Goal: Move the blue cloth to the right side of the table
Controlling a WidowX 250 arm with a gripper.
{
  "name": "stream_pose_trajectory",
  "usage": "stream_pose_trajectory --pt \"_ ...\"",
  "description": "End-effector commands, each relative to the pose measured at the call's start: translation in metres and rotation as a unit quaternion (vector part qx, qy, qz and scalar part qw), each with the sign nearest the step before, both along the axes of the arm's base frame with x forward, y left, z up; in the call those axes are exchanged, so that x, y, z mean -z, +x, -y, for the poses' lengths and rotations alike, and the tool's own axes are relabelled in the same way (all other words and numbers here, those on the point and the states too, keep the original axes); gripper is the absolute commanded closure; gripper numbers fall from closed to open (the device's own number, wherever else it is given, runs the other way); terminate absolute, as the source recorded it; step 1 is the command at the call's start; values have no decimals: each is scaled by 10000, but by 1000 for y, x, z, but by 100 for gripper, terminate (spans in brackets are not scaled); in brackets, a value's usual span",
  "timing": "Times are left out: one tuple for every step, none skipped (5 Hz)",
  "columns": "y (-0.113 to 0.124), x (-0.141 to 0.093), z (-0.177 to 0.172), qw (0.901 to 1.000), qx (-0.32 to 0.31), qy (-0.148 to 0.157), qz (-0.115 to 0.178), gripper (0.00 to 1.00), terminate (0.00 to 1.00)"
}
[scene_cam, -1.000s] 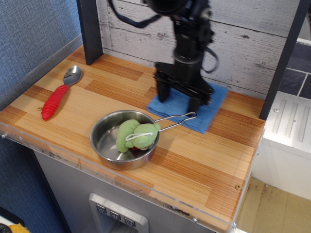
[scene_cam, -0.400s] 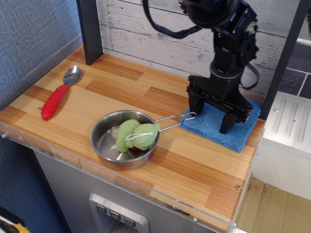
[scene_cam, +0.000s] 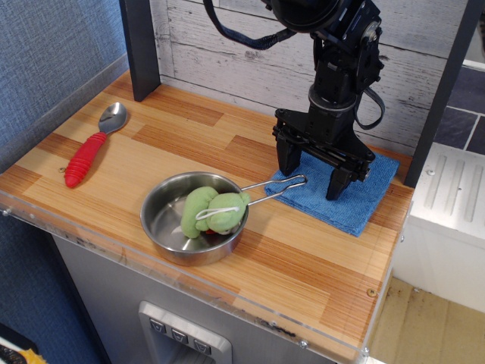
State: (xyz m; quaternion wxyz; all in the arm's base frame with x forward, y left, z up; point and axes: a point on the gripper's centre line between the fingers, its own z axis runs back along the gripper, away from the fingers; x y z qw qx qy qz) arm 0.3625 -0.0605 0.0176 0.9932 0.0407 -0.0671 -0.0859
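Observation:
The blue cloth (scene_cam: 353, 199) lies flat on the wood-plank table (scene_cam: 318, 265) at its back right, close to the right edge. My gripper (scene_cam: 311, 180) is open, its two black fingers (scene_cam: 287, 158) spread wide and pointing down over the cloth's left half. The fingertips are at or just above the cloth; I cannot tell whether they touch it. The arm hides the cloth's back left part.
A steel pan (scene_cam: 163, 220) with a green plush toy (scene_cam: 214, 211) stands at front centre, its wire handle (scene_cam: 276, 188) reaching onto the cloth's left edge. A red-handled spoon (scene_cam: 92, 145) lies at the left. A dark post (scene_cam: 140, 49) stands back left, a plank wall behind.
The cloth slid right from the back centre to the right end of the table, along with my gripper. Since 0.4 s ago the gripper has shifted back left a little.

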Motion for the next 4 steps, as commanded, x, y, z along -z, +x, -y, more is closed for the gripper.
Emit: stream_pose_trajectory --pt "6 -58 5 9969 155 -66 762 0 0" --pt "2 -82 5 9941 60 -59 1083 0 0" --pt "2 -82 5 9941 60 -59 1083 0 0" --pt "2 -82 5 9941 60 -59 1083 0 0"
